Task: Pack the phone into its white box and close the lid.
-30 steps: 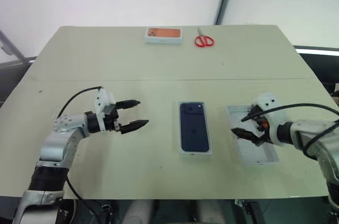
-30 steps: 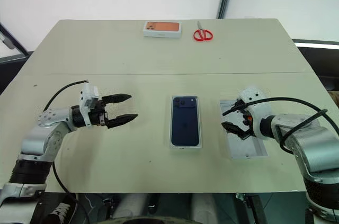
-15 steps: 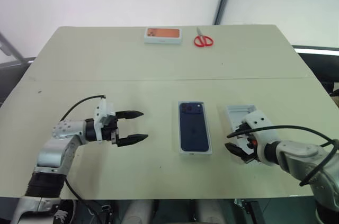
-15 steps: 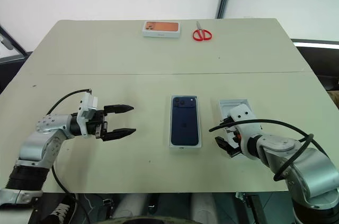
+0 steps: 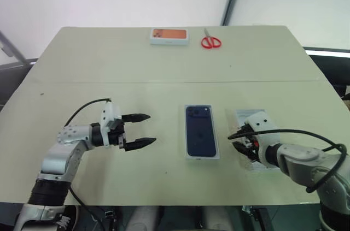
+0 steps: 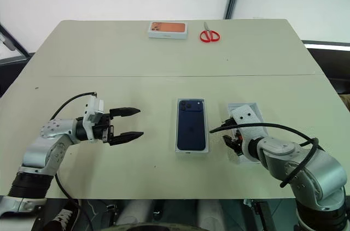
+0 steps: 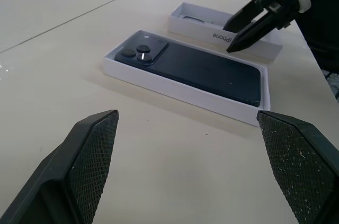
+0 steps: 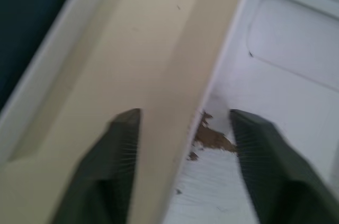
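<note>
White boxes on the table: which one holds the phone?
The white box in the middle, between the two grippers, holds the dark blue phone. The lid beside it lies open-side up; the orange-topped box sits far back.

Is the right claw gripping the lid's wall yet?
Cannot tell. In the right wrist view the right claw straddles the lid wall, one finger on each side, but gaps still show beside the wall.

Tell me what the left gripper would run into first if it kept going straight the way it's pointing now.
Most likely the white box with the phone lying in it: seen from the left wrist, it sits directly ahead of the open left gripper, with bare table between. Whether the fingers would clear the low wall is hard to judge.
</note>
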Controlling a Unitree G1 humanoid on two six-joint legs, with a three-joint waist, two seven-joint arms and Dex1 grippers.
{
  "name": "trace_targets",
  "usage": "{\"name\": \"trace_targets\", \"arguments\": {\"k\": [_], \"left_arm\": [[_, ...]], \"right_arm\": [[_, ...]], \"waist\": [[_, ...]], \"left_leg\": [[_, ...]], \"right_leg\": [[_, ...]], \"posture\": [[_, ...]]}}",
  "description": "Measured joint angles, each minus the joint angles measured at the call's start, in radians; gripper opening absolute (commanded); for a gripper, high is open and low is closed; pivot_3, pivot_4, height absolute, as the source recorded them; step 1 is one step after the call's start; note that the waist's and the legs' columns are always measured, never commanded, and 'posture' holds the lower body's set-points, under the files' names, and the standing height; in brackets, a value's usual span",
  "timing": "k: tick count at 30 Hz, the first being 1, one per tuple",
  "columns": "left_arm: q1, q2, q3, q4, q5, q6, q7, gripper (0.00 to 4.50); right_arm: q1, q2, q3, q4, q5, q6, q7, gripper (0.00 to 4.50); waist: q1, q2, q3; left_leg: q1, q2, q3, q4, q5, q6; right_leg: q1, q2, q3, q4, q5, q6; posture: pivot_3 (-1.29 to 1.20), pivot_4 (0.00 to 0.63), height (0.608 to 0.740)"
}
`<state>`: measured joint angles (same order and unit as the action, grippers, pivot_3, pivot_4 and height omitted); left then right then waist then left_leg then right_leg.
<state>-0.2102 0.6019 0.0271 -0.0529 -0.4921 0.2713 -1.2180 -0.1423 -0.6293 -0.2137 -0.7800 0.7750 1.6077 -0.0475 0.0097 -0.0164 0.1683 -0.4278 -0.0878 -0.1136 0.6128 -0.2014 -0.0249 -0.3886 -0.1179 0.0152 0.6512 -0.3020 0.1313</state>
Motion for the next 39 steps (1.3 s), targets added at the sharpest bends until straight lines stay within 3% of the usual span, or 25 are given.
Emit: {"name": "trace_targets", "arguments": {"k": [2,3,11,18,21,25,29,32,39], "left_arm": [[0.000,-0.006,-0.001,-0.005,-0.001,0.008,0.007,4.44],[0.000,-0.009,-0.004,-0.010,-0.001,0.010,0.013,4.44],[-0.011,-0.008,-0.004,-0.010,-0.002,0.040,0.025,4.44],[-0.020,-0.014,0.000,-0.007,-0.012,0.054,0.049,4.44],[-0.026,-0.016,0.001,0.003,-0.015,0.059,0.065,4.44],[-0.044,-0.019,0.004,0.011,-0.042,0.099,0.078,4.44],[-0.059,-0.019,0.021,0.021,-0.064,0.150,0.098,4.44],[-0.068,-0.025,0.031,0.019,-0.082,0.166,0.117,4.44],[-0.068,-0.046,0.038,-0.013,-0.101,0.182,0.166,4.44]], "right_arm": [[0.002,0.026,-0.004,0.000,0.016,0.000,-0.049,0.16],[0.001,0.032,-0.003,0.000,0.028,0.000,-0.073,0.07],[-0.037,0.057,-0.010,0.048,0.123,0.000,-0.197,0.07],[-0.238,0.169,-0.092,0.176,0.206,0.000,-0.293,0.07],[-0.368,0.306,-0.200,0.223,0.271,-0.001,-0.297,0.07],[-0.453,0.496,-0.290,0.319,0.507,-0.071,-0.374,0.07],[-0.431,0.494,-0.233,0.444,0.881,-0.312,-0.553,0.07],[-0.389,0.461,-0.150,0.493,1.065,-0.452,-0.626,0.07],[-0.294,0.567,0.095,0.450,1.163,-0.587,-0.574,0.07]], "waist": [[0.000,0.000,0.000],[0.000,0.000,0.000],[-0.004,0.000,0.000],[-0.021,0.002,0.001],[-0.029,0.002,0.001],[-0.028,0.003,0.001],[-0.027,0.003,0.002],[-0.030,0.003,0.002],[-0.054,0.005,0.003]], "left_leg": [[0.000,0.000,0.000,0.000,0.000,0.000],[0.000,0.000,0.000,0.000,0.000,0.000],[0.001,0.000,0.000,0.000,0.000,0.000],[0.000,0.000,0.000,-0.001,0.000,0.000],[0.001,0.001,0.000,-0.001,0.000,0.000],[0.000,0.001,0.000,-0.002,0.000,0.000],[0.000,-0.001,0.001,0.000,0.000,0.000],[0.001,0.000,0.001,-0.001,0.001,0.001],[0.001,0.001,0.002,-0.003,0.001,0.001]], "right_leg": [[0.000,0.000,0.000,0.000,0.000,0.000],[0.000,0.000,0.000,0.000,0.000,0.000],[0.001,0.000,0.000,0.000,0.000,0.000],[-0.001,0.001,0.000,0.001,0.000,0.000],[-0.001,0.003,0.001,0.002,0.000,0.000],[-0.002,0.004,0.001,0.003,0.000,0.000],[-0.001,0.001,0.001,0.003,0.000,0.000],[-0.001,0.002,0.001,0.003,0.000,0.000],[-0.005,0.005,0.004,0.006,0.000,0.000]], "posture": [[0.00,0.150,0.740],[0.00,0.150,0.740],[0.00,0.150,0.740],[0.00,0.150,0.740],[0.00,0.150,0.740],[0.00,0.150,0.740],[0.00,0.150,0.740],[0.00,0.150,0.740],[0.00,0.150,0.740]]}}
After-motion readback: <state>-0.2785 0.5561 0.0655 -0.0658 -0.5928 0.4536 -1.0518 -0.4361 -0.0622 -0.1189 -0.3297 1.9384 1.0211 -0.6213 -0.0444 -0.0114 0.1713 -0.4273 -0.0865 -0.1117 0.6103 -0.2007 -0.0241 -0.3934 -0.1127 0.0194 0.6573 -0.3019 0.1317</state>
